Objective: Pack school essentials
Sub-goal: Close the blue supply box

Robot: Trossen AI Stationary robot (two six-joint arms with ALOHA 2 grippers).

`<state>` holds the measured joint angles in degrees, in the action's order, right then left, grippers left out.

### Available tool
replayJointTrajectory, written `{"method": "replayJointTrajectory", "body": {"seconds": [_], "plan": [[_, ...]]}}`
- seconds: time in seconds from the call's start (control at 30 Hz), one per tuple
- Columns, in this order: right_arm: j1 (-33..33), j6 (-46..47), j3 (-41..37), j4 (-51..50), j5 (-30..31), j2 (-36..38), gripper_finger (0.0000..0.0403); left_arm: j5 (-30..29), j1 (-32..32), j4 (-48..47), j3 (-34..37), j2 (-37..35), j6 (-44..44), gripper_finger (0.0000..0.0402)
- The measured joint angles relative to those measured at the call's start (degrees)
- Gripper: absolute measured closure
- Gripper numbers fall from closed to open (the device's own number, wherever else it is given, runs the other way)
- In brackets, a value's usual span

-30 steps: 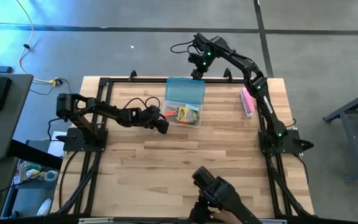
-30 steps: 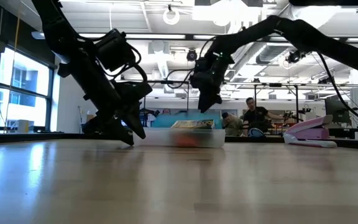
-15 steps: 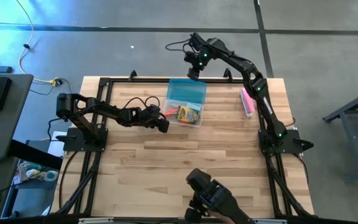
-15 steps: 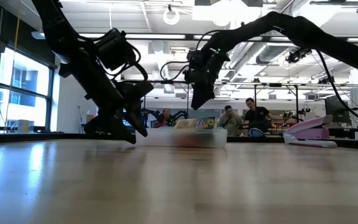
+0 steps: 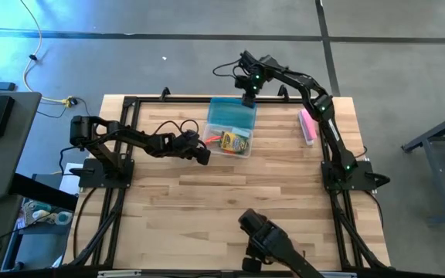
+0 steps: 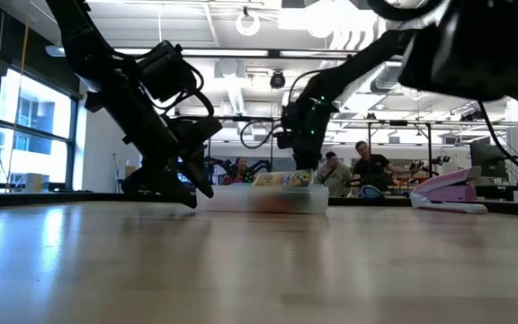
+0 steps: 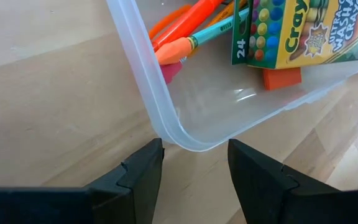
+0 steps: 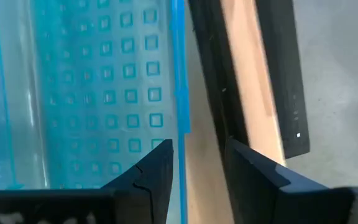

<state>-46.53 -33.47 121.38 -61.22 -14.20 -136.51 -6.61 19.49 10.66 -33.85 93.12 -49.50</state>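
Clear plastic box on the wooden tabletop, holding a crayon pack, orange markers and a small red eraser; its blue lid lies hinged open behind. Left hand released, straddling the box's near corner. Right hand above the lid's far edge, fingers parted, holding nothing. Pink bar-shaped item well apart.

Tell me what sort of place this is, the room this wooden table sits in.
Probably a robotics lab or open workshop. Beyond the light wooden butcher-block table the low view shows an exposed industrial ceiling with hanging lights, seated people at workstations, and black metal equipment frames.
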Motion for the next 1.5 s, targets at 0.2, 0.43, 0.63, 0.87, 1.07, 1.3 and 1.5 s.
{"method": "replayJointTrajectory", "body": {"seconds": [0.2,0.43,0.63,0.87,1.07,1.3,1.5], "plan": [[-0.1,0.0,-2.6,1.8,0.2,0.0,0.0265,-0.1,0.0,0.0,0.0,0.0,0.1,0.0231],[0.2,0.6,-3.5,2.0,0.7,0.0,0.0319,-0.3,0.0,0.0,0.0,0.0,0.0,0.0231],[1.0,2.8,-1.7,1.0,1.8,0.0,0.0394,0.0,0.0,1.4,0.0,0.0,0.0,0.0231],[2.8,3.0,2.7,-2.1,6.9,0.0,0.0392,0.2,0.0,6.0,0.0,0.0,-0.4,0.0231],[4.6,4.3,6.0,-1.4,12.6,0.0,0.0395,2.1,0.0,6.4,0.0,0.0,-0.5,0.0231],[6.7,6.4,8.1,-1.0,18.3,0.0,0.0400,5.2,0.0,6.3,0.0,0.0,-0.4,0.0231],[8.1,6.9,8.1,-0.8,19.9,0.0,0.0402,4.8,0.0,6.1,0.0,0.0,2.7,0.0231]]}}
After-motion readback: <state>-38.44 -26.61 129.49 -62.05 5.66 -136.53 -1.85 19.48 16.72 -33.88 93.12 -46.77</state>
